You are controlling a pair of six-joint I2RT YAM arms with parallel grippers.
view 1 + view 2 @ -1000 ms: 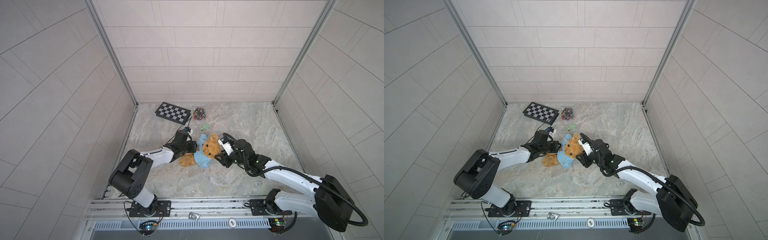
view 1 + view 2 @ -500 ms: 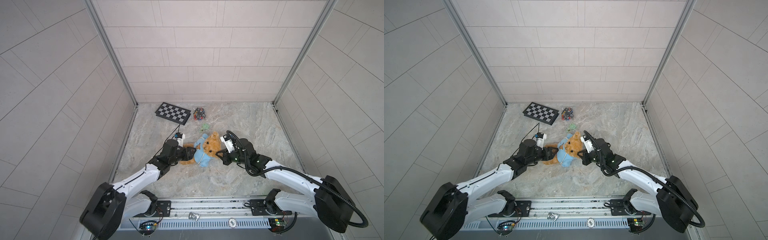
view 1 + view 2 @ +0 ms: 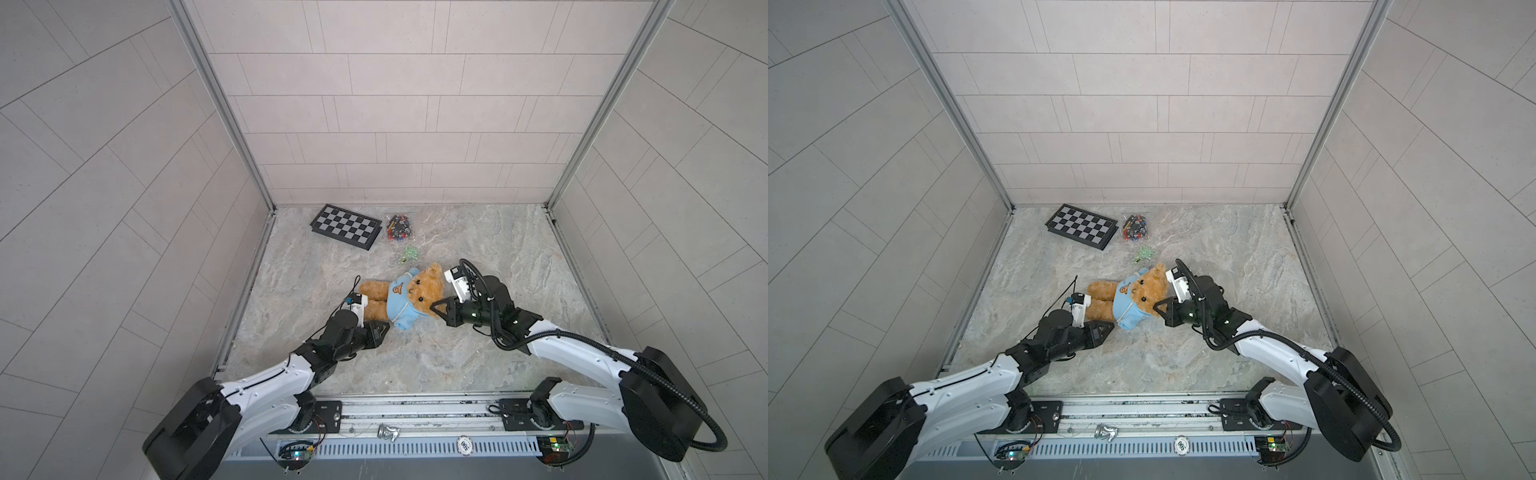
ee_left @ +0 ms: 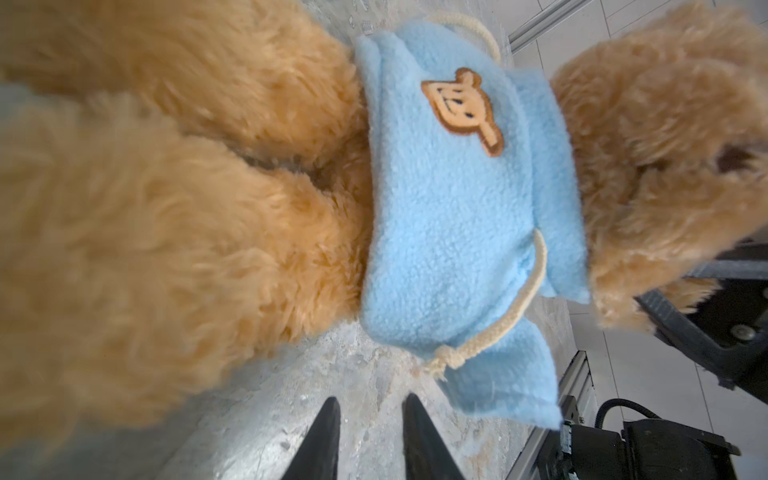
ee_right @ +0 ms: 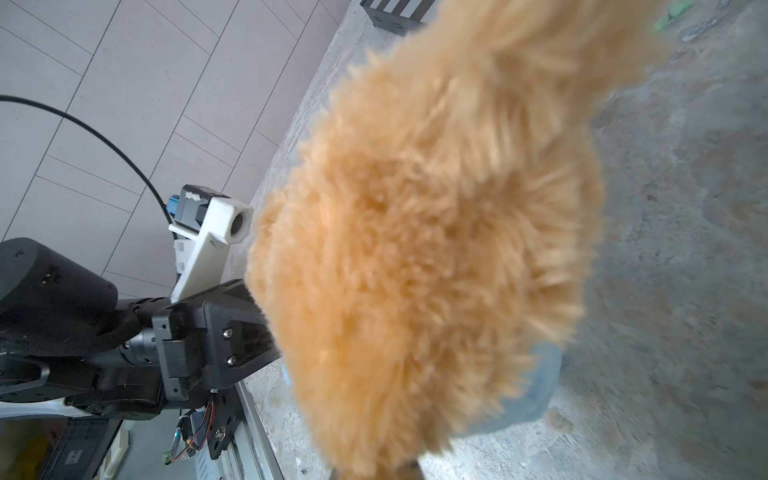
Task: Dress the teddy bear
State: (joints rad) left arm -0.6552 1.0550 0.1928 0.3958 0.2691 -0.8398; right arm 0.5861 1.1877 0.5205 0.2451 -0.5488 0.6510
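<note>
Checking in from the remote desk. Closest to my end, the left pincer (image 4: 370,419) sat low over the tabletop (image 3: 478,241), just short of the teddy bear (image 3: 424,284). Its two black tips had a narrow gap between them with only bare marble showing through, so it wasn't gripping anything. Right in front of those tips in the left wrist view was a loose flap of the light blue hoodie (image 4: 449,228), with a knotted cream drawstring trailing over it. The bear itself lay on its back around the middle of the tabletop, face up, legs toward the left arm's side and head toward the right arm's. The hoodie was bunched round its chest, the little bear-face patch was on show, and the legs were bare fur. The right pincer (image 3: 434,308) was closed tight with its tips buried in the fur at the side of the head, pinching a tuft as far as I could tell, since the right wrist view was mostly blurry fluff. Further back there was a small green bit (image 3: 409,252), then a clear bag of colourful pieces (image 3: 399,227). Beside that, near the back wall, was a checkerboard (image 3: 345,226).
</note>
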